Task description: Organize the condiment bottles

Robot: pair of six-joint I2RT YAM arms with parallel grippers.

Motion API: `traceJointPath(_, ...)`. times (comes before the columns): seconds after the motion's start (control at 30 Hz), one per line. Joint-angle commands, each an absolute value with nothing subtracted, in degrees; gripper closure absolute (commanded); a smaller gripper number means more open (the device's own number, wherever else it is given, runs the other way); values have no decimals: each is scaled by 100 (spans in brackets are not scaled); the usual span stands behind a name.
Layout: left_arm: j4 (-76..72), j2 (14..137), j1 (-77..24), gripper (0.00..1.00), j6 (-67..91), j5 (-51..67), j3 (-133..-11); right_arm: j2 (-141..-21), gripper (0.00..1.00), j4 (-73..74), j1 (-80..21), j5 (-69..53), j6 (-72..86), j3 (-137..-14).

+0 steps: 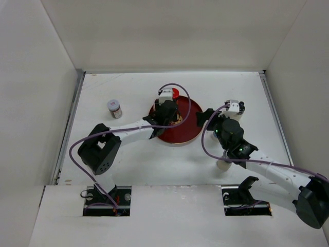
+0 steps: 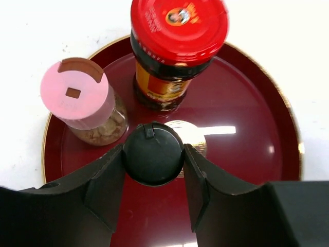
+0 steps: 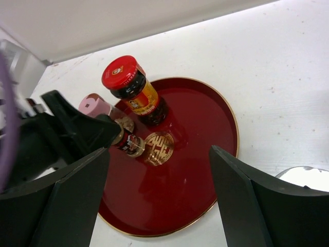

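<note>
My left gripper (image 2: 153, 150) is shut on the black cap of a small black-capped bottle (image 2: 153, 154) over the round red tray (image 2: 247, 134), by its gold emblem. I cannot tell if the bottle's base touches the tray. A pink-capped jar (image 2: 74, 90) and a red-capped jar (image 2: 177, 25) stand on the tray just beyond it. In the right wrist view the held bottle (image 3: 128, 144) looks tilted. My right gripper (image 3: 159, 152) is open and empty at the tray's right rim (image 1: 204, 117). A silver-capped jar (image 1: 114, 108) stands on the table to the left.
A pale-capped bottle (image 3: 306, 177) stands on the table right of the tray, and a cream bottle (image 1: 223, 163) shows under my right arm. White walls enclose the table on three sides. My left arm (image 1: 133, 131) reaches in over the tray's left side.
</note>
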State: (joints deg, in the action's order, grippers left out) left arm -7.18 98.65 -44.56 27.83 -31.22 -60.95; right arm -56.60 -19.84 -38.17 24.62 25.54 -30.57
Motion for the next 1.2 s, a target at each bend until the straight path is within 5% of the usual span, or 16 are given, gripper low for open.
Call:
traceJointPath(0.0,-1107,9949,-4416,73,2628,-3278,-6372,-5546,16,-2171,-3792,2461,2663,-3050)
traceJointPath(0.13,-1125,10019,-4434,71,2602,-3340,-6372,-5537,16,-2171,-3792,2479,2663,-3041)
traceJointPath(0.4,-1195,9704,-4513,36,2549,-3533,-6144,-5511,15,-2171,-3784,2487,2663,-3032)
traceJointPath(0.53,-1213,9020,-4557,27,2505,-3463,-5968,-5555,15,-2171,-3784,2487,2663,-3050)
traceJointPath(0.8,-679,7402,-3699,23,2873,-3629,-5265,-5581,14,-2145,-3801,2479,2663,-3067)
traceJointPath(1.03,-114,7891,-1677,22,3295,-3236,-5308,-5730,12,-2171,-3819,2444,2646,-3129)
traceJointPath(1.17,-62,8331,-1349,23,3313,-3269,-5563,-5897,10,-2206,-3854,2347,2628,-3181)
